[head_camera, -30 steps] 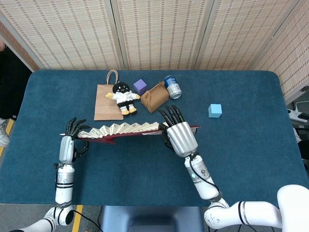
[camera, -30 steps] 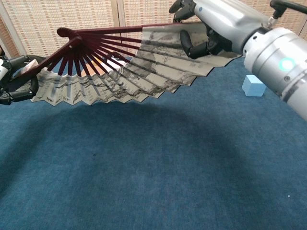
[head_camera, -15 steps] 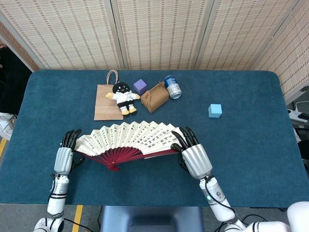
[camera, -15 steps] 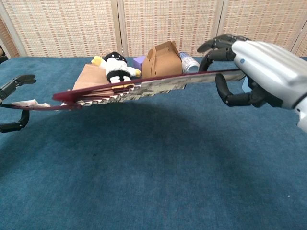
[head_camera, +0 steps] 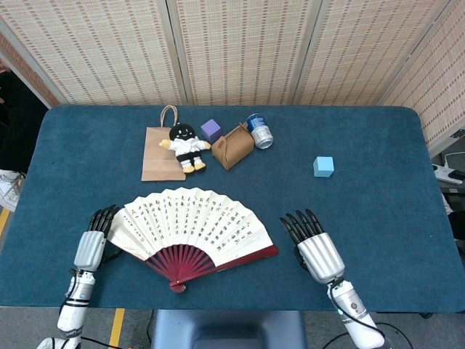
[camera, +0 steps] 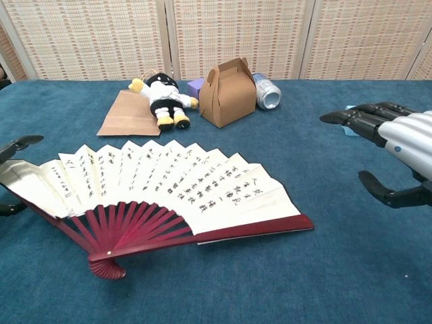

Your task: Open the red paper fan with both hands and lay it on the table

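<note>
The red paper fan (head_camera: pixel 192 231) lies fully spread and flat on the blue table (head_camera: pixel 378 211), white leaf with black writing facing up, red ribs meeting at the pivot near the front edge. In the chest view the fan (camera: pixel 162 192) fills the left half. My left hand (head_camera: pixel 91 246) sits at the fan's left edge, its fingers (camera: pixel 20 142) spread apart above and below the outer rib, gripping nothing. To the right of the fan's right rib, my right hand (head_camera: pixel 317 249) hovers clear of it with its fingers (camera: pixel 361 119) extended and empty.
Along the back stand a flat brown paper bag (head_camera: pixel 156 156), a plush doll (head_camera: pixel 186 145), a purple cube (head_camera: pixel 211 129), a brown carton box (head_camera: pixel 232 145) and a tipped can (head_camera: pixel 259 131). A light blue cube (head_camera: pixel 323 166) sits at the right.
The fan came down from the air and now lies flat on the table. Both hands let go of its outer ribs; the right hand drew back to the right.
</note>
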You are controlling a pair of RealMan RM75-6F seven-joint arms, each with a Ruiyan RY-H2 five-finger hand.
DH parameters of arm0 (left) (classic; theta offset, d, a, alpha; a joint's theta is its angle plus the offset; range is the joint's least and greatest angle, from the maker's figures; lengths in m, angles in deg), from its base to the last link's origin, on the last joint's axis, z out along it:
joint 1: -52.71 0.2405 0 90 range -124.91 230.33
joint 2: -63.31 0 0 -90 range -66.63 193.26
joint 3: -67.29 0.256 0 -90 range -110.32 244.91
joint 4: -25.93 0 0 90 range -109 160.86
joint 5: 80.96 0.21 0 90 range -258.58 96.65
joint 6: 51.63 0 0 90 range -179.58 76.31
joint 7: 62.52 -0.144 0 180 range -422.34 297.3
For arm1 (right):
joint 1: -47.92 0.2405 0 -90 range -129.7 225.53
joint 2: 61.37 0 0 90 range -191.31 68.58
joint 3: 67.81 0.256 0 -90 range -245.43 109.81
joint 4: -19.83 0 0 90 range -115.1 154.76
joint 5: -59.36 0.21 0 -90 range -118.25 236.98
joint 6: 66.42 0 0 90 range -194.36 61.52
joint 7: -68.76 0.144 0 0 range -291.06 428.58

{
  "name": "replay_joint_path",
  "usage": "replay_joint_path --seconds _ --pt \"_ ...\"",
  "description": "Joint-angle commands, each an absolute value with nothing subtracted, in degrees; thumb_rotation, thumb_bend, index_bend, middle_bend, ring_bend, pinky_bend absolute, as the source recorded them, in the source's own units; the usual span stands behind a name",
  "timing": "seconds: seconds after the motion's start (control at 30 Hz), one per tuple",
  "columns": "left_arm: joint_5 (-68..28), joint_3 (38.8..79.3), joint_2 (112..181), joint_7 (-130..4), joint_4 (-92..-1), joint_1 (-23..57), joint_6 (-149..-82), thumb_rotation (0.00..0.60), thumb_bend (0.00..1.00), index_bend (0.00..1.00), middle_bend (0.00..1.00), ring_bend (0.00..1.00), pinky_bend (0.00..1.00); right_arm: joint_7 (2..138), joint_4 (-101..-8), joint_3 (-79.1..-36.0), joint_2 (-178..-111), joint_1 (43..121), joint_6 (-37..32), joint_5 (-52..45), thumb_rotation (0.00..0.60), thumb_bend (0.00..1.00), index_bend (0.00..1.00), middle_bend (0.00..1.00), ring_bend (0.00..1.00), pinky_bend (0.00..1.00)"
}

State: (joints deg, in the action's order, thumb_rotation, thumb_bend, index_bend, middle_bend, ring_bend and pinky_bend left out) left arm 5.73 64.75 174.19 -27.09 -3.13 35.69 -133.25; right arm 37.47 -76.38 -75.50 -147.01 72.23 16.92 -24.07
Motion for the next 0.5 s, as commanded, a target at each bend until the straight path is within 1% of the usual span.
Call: replay_joint_path --seconds 0.03,0.13,0.27,0.3,0.33,0.37,0.4,0.5 --pt "5.7 64.4 168.1 -26.8 -10.9 36.4 -134.5 0.6 0.42 0.0 0.0 0.0 0.0 35.2 -79.4 -75.9 -142.6 71.1 16.1 -23.4 0.6 0.29 0.0 0.0 0.0 0.0" --pt "4.8 64.8 162.7 -31.3 -17.4 37.1 -132.2 0.6 0.42 0.0 0.0 0.0 0.0 34.9 -82.0 -76.2 -139.0 69.7 16.5 -22.8 0.6 0.28 0.0 0.0 0.0 0.0" --pt "3.8 65.1 160.1 -36.8 -20.5 37.3 -129.9 0.6 0.41 0.0 0.0 0.0 0.0 36.7 -83.2 -76.1 -137.7 68.9 16.6 -22.6 0.6 0.28 0.0 0.0 0.0 0.0" --pt "3.5 65.5 158.7 -42.4 -21.3 37.4 -128.8 0.6 0.41 0.0 0.0 0.0 0.0 38.0 -83.4 -76.1 -137.0 68.3 16.9 -22.6 0.6 0.28 0.0 0.0 0.0 0.0" --pt "4.4 66.9 157.0 -48.6 -22.2 37.3 -128.1 0.6 0.41 0.0 0.0 0.0 0.0 39.1 -83.3 -76.3 -136.2 67.4 17.9 -23.2 0.6 0.28 0.0 0.0 0.0 0.0" --pt "4.6 67.3 155.3 -51.5 -25.2 37.3 -127.6 0.6 0.41 0.0 0.0 0.0 0.0 39.9 -83.1 -76.4 -135.8 67.0 18.2 -24.0 0.6 0.28 0.0 0.0 0.0 0.0" --pt "4.7 67.9 152.8 -54.3 -30.1 37.3 -126.6 0.6 0.4 0.0 0.0 0.0 0.0 40.8 -82.8 -76.4 -135.4 66.6 18.5 -24.8 0.6 0.28 0.0 0.0 0.0 0.0" --pt "4.4 68.0 146.8 -58.5 -41.5 37.0 -125.9 0.6 0.39 0.0 0.0 0.0 0.0 41.7 -82.5 -76.2 -134.4 65.5 19.3 -26.2 0.6 0.28 0.0 0.0 0.0 0.0"
